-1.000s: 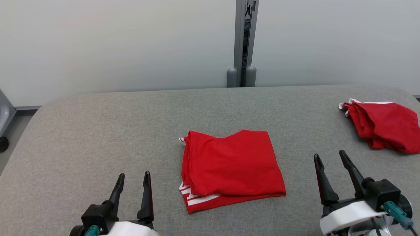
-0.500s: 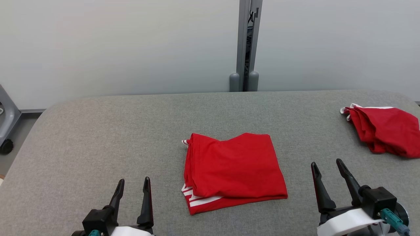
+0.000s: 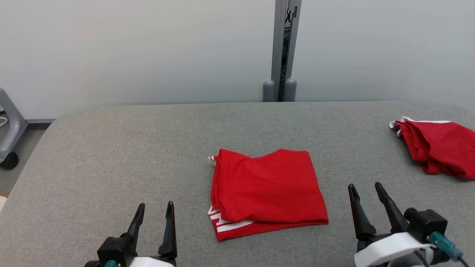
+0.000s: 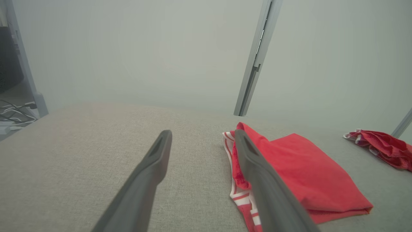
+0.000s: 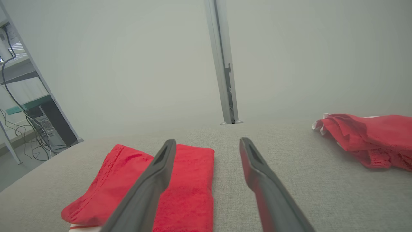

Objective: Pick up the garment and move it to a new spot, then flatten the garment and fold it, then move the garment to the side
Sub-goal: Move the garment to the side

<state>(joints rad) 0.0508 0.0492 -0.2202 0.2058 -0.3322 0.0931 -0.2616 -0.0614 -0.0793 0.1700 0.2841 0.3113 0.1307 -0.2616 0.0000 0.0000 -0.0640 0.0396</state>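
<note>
A red garment (image 3: 265, 191) with white stripes lies folded into a flat rectangle at the middle of the grey padded table (image 3: 111, 148). It also appears at the right in the left wrist view (image 4: 299, 174) and at the lower left in the right wrist view (image 5: 180, 183). My left gripper (image 3: 155, 209) hovers open near the front edge, left of the garment, with nothing between its fingers. On the garment's right, my right gripper (image 3: 365, 189) is likewise open and empty. Neither gripper touches the cloth.
A second red garment (image 3: 438, 150) lies bunched at the table's far right edge, also seen in the right wrist view (image 5: 367, 138). A grey post (image 3: 284, 52) stands behind the table against a pale wall. A wheeled stand (image 3: 9, 137) sits off the left side.
The head camera has shifted, so the whole scene sits a little to the right. Both grippers show slightly lower in the picture. The folded garment has not moved on the table.
</note>
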